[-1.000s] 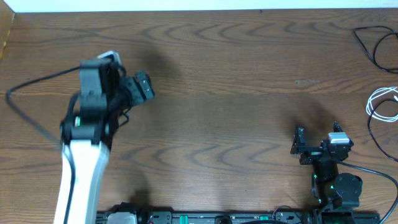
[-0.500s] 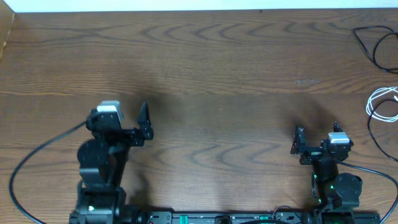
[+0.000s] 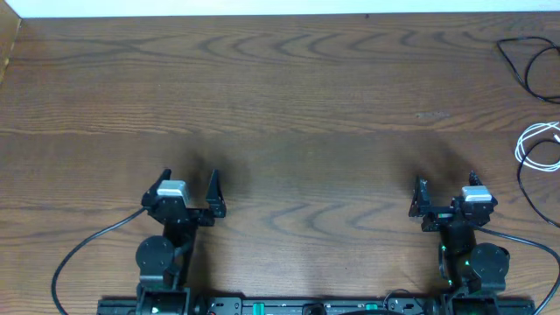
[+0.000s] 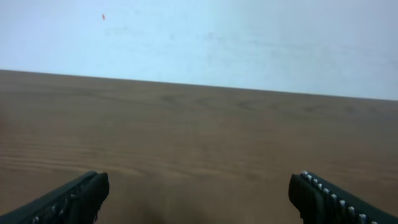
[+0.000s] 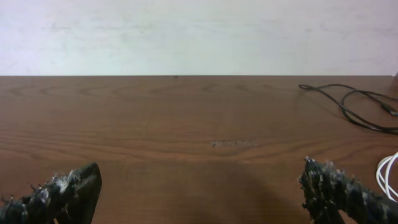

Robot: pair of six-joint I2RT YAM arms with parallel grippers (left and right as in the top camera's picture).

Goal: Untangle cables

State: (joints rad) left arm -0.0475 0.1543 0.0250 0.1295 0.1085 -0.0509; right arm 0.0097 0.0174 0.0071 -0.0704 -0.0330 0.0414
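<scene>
The black cable (image 3: 523, 66) lies in loose curves at the table's far right corner, and the white cable (image 3: 532, 145) is looped just nearer at the right edge. In the right wrist view the black cable (image 5: 348, 107) shows at the far right and a bit of the white cable (image 5: 388, 169) at the frame edge. My right gripper (image 3: 446, 182) (image 5: 199, 190) stands open and empty near the front, left of the cables. My left gripper (image 3: 188, 178) (image 4: 199, 194) is open and empty at the front left, far from both cables.
The wooden table (image 3: 289, 105) runs back to a white wall strip. The left arm's own thick black wire (image 3: 80, 254) loops at the front left. Another dark wire (image 3: 522, 185) curves by the right arm's base.
My left arm has drawn back from the left middle of the table and folded down by the front edge, its gripper staying open. The right arm and the cables have not moved.
</scene>
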